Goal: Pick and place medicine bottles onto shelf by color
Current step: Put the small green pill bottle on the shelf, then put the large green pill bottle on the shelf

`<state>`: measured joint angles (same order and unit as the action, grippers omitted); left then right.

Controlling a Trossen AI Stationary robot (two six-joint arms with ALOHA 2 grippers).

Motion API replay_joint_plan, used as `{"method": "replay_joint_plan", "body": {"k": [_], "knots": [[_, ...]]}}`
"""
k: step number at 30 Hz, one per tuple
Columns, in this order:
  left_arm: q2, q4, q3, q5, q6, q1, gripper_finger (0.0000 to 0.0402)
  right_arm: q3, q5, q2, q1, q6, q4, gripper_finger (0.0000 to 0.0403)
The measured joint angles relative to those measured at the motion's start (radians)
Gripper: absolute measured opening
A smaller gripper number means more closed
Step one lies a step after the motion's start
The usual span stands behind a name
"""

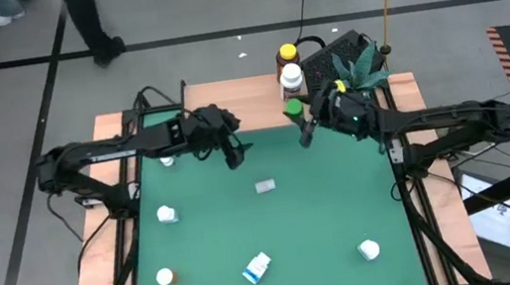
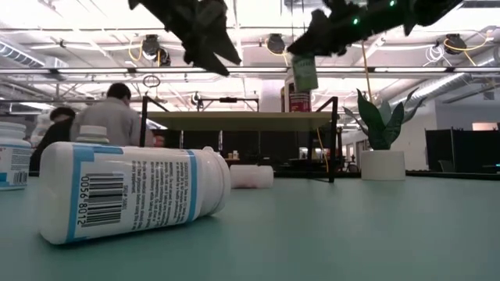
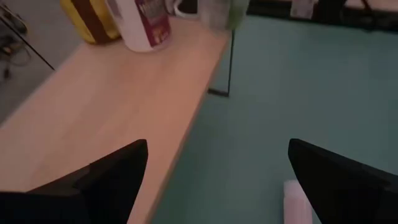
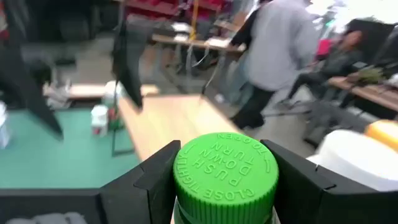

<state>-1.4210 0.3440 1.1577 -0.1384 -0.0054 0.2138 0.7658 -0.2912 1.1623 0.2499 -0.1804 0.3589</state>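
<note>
I see the green table (image 1: 279, 239) with wooden side rails, standing on a grey floor marked with black tape lines. In the low view the room behind is an open workshop with ceiling lamps; a standing person (image 2: 117, 117) faces away, beyond the table. A plant in a white pot (image 2: 381, 140) stands just beside the shelf.

The shelf (image 1: 229, 101), a light-wood board on thin black legs, sits at the table's far edge. I take it as my landmark.

Right gripper (image 4: 225, 186): fingers pinched on either side of the green-capped bottle (image 4: 225, 171), just under its cap. The bottle is upright, long axis vertical, cap facing the wrist camera. In the high view it is over the shelf's right end, beside the white bottle (image 1: 292, 78) and the yellow-capped bottle (image 1: 287, 56). I cannot tell whether its base touches the board.

Left gripper (image 3: 217, 174): fingers spread wide, holding nothing, hanging above the shelf's front edge near its middle. Its wrist view shows bare board and green surface between the fingers.

Bottles off the shelf, all in front of it on the table: a blue-labelled bottle (image 1: 258, 267) lies on its side, well apart from the shelf, long axis running diagonally across the table. A small bottle (image 1: 265, 187) lies on its side near the table's middle. Four white-capped bottles (image 1: 166, 214) stand upright, one just in front of the shelf under the left arm and three well apart from it.
</note>
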Motion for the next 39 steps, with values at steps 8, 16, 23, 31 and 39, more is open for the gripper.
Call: {"method": "replay_joint_plan", "body": {"k": [8, 16, 23, 31, 39], "knots": [[0.077, -0.02, -0.057, -0.02, -0.004, -0.007, 0.039, -0.031, 0.058, 0.073, 0.103, 0.054, 0.094, 0.0201], [0.078, -0.017, -0.062, -0.021, -0.008, -0.01, 0.039, -0.123, 0.061, 0.103, 0.136, 0.083, 0.254, 0.0201], [0.078, -0.017, -0.062, -0.022, -0.009, -0.013, 0.039, -0.127, 0.179, 0.103, 0.165, 0.118, 0.264, 0.0223], [0.078, 0.009, -0.062, -0.027, -0.041, -0.013, 0.039, -0.127, 0.189, 0.089, 0.188, 0.119, 0.258, 0.0265], [0.111, 0.139, -0.061, -0.227, -0.145, -0.093, 0.039, -0.127, 0.189, -0.067, 0.135, 0.088, 0.217, 0.0271]]}}
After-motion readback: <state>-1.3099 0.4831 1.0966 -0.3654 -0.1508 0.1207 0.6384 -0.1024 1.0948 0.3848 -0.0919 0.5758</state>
